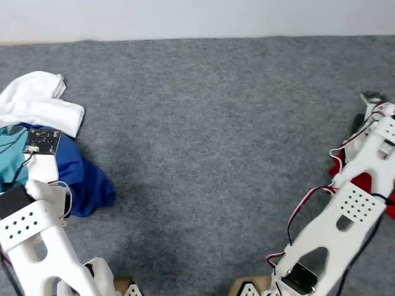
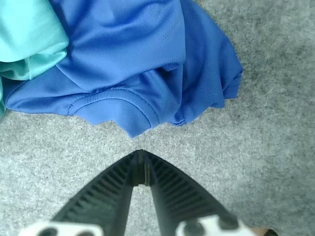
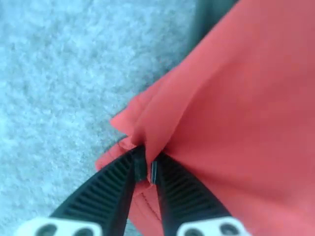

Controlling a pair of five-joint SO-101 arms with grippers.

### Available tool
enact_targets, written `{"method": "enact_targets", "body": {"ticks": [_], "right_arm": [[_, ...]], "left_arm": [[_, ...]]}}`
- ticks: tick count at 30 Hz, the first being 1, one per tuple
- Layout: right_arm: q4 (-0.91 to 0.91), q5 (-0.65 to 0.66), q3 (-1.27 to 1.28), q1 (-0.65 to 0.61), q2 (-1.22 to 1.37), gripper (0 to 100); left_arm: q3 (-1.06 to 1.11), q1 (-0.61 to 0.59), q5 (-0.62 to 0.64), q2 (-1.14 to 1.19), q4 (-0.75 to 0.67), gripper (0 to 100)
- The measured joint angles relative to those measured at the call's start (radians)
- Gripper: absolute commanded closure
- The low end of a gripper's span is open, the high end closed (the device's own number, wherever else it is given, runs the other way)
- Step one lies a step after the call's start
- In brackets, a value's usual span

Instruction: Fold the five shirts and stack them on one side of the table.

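At the table's left side lies a pile of shirts: a crumpled white shirt [image 1: 37, 102] farthest back, a teal shirt [image 1: 11, 154] and a blue shirt [image 1: 86, 179]. The left arm [image 1: 31, 222] stands over this pile. My left gripper [image 2: 141, 158] is shut with nothing in it, a hand's width above the carpet and a short way from the hem of the blue shirt [image 2: 142, 59]; the teal shirt [image 2: 27, 42] lies beside it. At the right edge, my right gripper [image 3: 146, 167] is shut on a fold of the red shirt [image 3: 236, 113], which shows under the right arm [image 1: 352, 209].
Grey carpet [image 1: 216, 135] covers the table between the two arms, with a pale wall along the far edge. Red and white wires [image 1: 302, 209] hang along the right arm. A dark object [image 3: 211, 14] lies by the red shirt.
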Motion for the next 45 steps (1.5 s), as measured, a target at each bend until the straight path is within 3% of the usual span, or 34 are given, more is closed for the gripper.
{"method": "enact_targets", "body": {"ticks": [6,10,14,19,36,44,45], "right_arm": [[0.0,0.091,0.106,0.012,-0.06,96.1],[0.0,0.094,0.121,0.011,-0.075,81.7],[0.002,0.04,0.123,-0.011,-0.094,70.2],[0.002,-0.009,0.123,-0.035,-0.124,69.8],[-0.017,-0.015,0.123,-0.04,-0.33,71.2],[-0.242,-0.015,0.135,0.009,-0.324,99.0],[-0.281,-0.015,0.135,0.021,-0.308,99.0]], "left_arm": [[0.0,0.0,0.0,0.0,0.0,100],[0.0,0.0,0.0,0.0,0.0,100],[0.006,0.028,0.0,0.0,0.0,100],[0.006,0.084,0.0,0.0,0.0,100],[0.006,0.089,0.0,0.0,-0.044,100],[0.006,0.089,0.0,0.0,-0.048,100],[0.006,0.089,0.0,0.0,-0.048,100]]}}
